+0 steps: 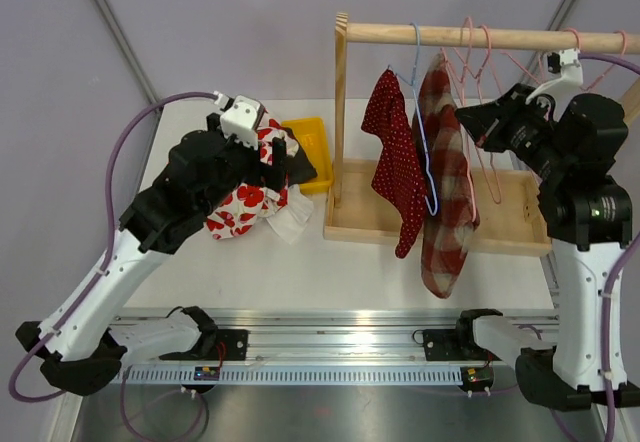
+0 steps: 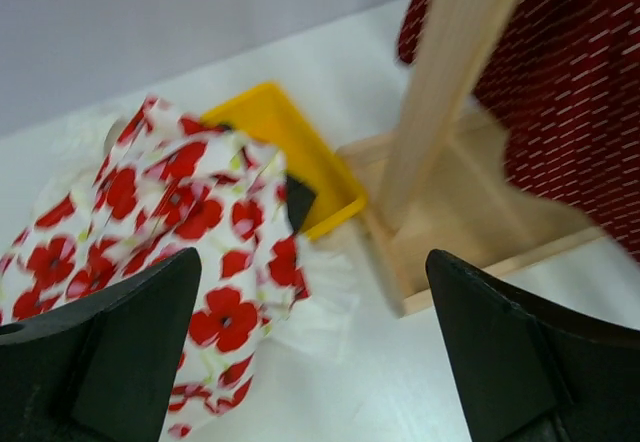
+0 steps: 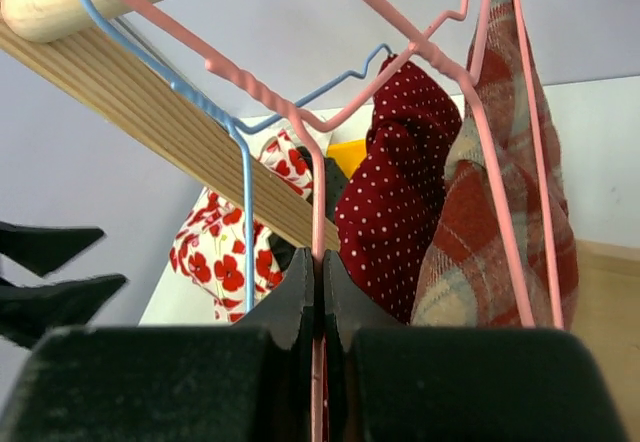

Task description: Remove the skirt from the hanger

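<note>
A red plaid skirt [image 1: 446, 192] [image 3: 490, 212] hangs from the wooden rod [image 1: 480, 35] on a pink hanger [image 3: 300, 122]. To its left, a dark red dotted skirt [image 1: 398, 162] [image 3: 400, 182] hangs on a blue hanger [image 1: 430, 172] [image 3: 246, 192]. My right gripper [image 1: 462, 120] [image 3: 320, 262] is shut on a thin vertical wire of the pink hanger, just right of the plaid skirt's top. My left gripper [image 1: 285, 162] [image 2: 315, 272] is open and holds nothing. It hovers over the table left of the rack, at the edge of a floral cloth [image 1: 240, 207] [image 2: 150, 212].
The wooden rack has an upright post [image 1: 341, 112] [image 2: 440, 92] and a tray-like base [image 1: 500, 227]. More pink hangers [image 1: 485, 62] hang on the rod. A yellow tray [image 1: 310, 137] [image 2: 270, 122] sits behind the floral cloth.
</note>
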`<state>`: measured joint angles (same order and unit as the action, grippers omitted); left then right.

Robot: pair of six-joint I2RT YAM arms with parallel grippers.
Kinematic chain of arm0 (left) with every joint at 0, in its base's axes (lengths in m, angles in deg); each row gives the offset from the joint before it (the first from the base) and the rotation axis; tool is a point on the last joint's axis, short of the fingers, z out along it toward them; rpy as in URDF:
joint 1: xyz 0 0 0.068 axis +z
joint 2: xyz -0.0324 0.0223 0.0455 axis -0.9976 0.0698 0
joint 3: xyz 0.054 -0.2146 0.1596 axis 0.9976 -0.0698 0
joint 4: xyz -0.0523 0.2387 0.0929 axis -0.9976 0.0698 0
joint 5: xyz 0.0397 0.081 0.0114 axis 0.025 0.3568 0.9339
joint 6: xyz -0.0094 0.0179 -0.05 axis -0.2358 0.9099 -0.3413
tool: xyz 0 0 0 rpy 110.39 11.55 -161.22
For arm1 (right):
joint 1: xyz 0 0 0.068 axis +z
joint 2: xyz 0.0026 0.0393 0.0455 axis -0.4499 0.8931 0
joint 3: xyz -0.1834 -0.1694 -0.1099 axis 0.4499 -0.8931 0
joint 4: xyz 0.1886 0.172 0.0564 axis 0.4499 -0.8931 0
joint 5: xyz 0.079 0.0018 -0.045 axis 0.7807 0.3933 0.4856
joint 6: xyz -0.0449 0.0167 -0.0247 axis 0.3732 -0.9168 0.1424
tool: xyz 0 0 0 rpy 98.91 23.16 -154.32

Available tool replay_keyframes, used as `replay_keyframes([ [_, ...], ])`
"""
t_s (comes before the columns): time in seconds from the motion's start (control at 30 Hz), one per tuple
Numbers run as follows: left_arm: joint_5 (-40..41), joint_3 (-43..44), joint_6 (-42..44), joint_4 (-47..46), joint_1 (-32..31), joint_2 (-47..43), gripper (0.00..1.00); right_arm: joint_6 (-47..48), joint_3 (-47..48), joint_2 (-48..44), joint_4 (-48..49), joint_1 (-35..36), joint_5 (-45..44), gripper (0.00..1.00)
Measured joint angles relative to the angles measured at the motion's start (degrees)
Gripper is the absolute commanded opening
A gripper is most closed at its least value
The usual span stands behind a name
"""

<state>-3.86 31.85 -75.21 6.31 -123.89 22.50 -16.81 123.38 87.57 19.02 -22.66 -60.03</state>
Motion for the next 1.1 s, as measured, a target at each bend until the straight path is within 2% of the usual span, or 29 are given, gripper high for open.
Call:
replay_keyframes([
  [0.1,-0.13,8.87,0.02,-0.04,-7.76,2.08,0.99,0.11,-0.13,-3.61,-2.43,0.0,-1.36,0.0],
  [0.17,-0.46,11.28,0.04,-0.92,-12.7,2.58,0.99,0.04,-0.57,-6.45,-3.69,0.0,-1.75,0.0],
  [0.3,-1.77,11.8,0.2,-2.47,-25.73,4.09,0.99,-0.44,-0.61,-11.17,-6.38,0.0,-1.55,0.0],
  [0.5,-1.29,11.28,0.76,-8.04,-41.53,12.5,0.99,-2.29,2.1,-15.06,-11.15,0.02,0.17,0.0],
  [0.73,1.01,5.7,0.57,-19.32,-49.42,18.14,0.99,-5.38,4.57,-18.62,-14.62,0.02,3.17,0.0],
  [0.97,3.91,4.22,0.11,-29.66,-50.84,23.3,0.99,-8.83,5.51,-20.28,-15.39,0.02,7.39,0.0],
  [1.0,4.39,3.69,0.13,-30.99,-50.95,23.63,0.98,-9.25,5.51,-20.37,-15.39,0.02,7.76,0.0],
  [1.1,5.29,2.38,0.42,-35.12,-51.34,24.11,0.82,-10.54,5.25,-20.83,-15.28,0.02,8.87,0.0],
])
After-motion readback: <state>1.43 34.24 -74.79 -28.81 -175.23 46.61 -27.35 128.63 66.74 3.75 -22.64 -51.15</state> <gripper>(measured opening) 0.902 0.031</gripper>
